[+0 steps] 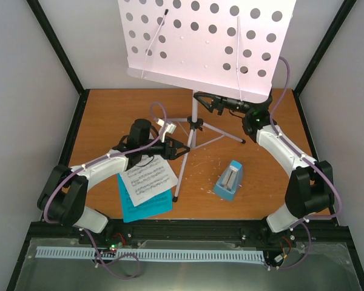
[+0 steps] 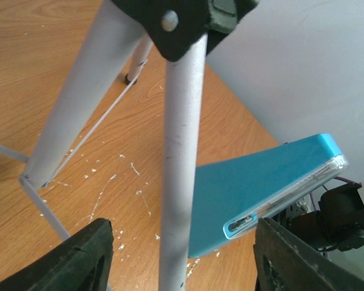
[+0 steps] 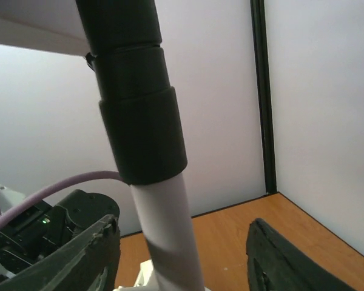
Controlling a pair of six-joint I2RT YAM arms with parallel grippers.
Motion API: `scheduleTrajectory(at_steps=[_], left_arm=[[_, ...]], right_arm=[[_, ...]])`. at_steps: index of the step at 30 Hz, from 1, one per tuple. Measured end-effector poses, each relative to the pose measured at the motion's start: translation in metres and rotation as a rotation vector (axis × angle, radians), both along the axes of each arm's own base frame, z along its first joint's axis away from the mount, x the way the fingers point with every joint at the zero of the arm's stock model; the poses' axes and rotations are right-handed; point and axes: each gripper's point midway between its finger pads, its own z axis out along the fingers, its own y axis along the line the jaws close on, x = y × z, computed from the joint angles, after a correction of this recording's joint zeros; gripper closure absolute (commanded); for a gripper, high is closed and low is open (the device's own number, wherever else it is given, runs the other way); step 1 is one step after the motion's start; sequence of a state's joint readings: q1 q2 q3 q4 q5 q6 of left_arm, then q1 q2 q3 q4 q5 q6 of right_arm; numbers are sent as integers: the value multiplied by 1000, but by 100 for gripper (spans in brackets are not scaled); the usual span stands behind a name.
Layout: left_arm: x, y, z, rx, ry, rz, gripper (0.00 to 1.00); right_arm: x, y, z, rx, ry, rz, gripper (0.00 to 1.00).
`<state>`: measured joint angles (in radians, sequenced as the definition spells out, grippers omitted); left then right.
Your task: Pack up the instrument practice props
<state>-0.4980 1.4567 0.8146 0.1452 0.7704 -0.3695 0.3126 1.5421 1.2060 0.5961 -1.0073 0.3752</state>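
Note:
The white perforated music stand stands on its thin grey tripod at the back middle. My left gripper is open, with the front tripod leg between its fingers and not touching them. My right gripper is open around the stand's upright pole, just below its black collar, with gaps on both sides. The light-blue metronome stands right of the tripod and also shows in the left wrist view. A white music sheet lies on a blue one at the front left.
Grey walls and black frame posts close in the wooden table on the left, right and back. A black rail runs along the front edge by the arm bases. The stand's desk overhangs the back of the table.

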Motion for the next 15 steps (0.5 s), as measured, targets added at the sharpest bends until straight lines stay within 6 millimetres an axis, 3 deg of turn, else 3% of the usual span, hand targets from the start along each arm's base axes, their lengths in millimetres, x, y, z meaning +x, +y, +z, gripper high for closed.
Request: scheduleTrajectory(at_steps=[4,12,15], left_arm=[[-2,-7,0,-11,-12,-21,45],[5,-10,-4,-13,-22,-15,49],[7,-11,-6,-13,-23,-15,55]], right_arm=[[5,9,4,-20,-4,24,46],[-2,21,11,-48,-26,80,48],[-2,21,16,-48,-40,79,48]])
